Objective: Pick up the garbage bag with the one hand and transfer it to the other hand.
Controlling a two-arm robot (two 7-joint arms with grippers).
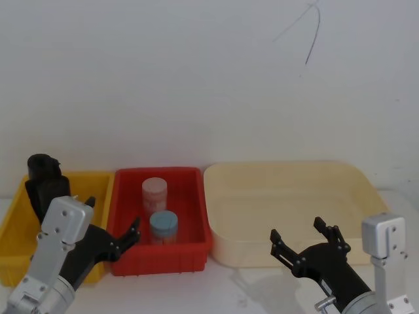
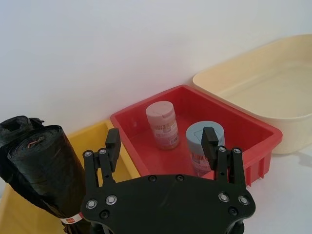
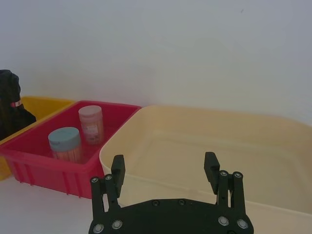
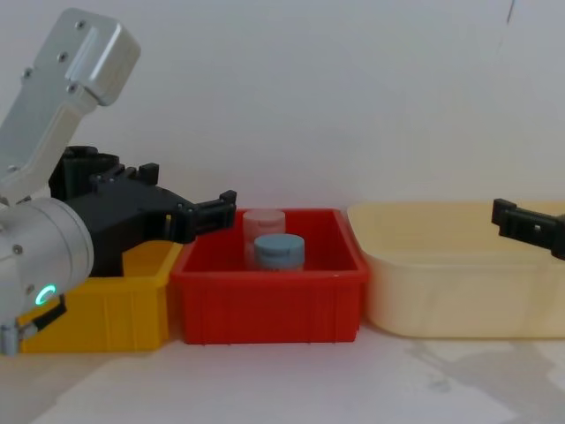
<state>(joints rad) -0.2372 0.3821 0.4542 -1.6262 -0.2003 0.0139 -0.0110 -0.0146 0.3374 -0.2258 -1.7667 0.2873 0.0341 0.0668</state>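
The garbage bag (image 2: 46, 168), a black roll with a small red-and-white label near its lower end, stands in the yellow bin (image 1: 14, 222) at the far left (image 1: 44, 186). Its loose, bunched end (image 2: 13, 126) stands just behind the roll. My left gripper (image 1: 111, 216) hovers open and empty beside the bag, over the edge between the yellow and red bins; in its wrist view (image 2: 162, 141) the bag lies off to one side of the fingers. My right gripper (image 1: 298, 233) is open and empty in front of the cream tub, and also shows in its wrist view (image 3: 165, 167).
A red bin (image 1: 196, 190) in the middle holds a pink jar (image 1: 155, 193) and a blue-lidded jar (image 1: 163, 226). A large cream tub (image 1: 288, 180) stands at the right. A white wall is close behind the bins; bare white table lies in front.
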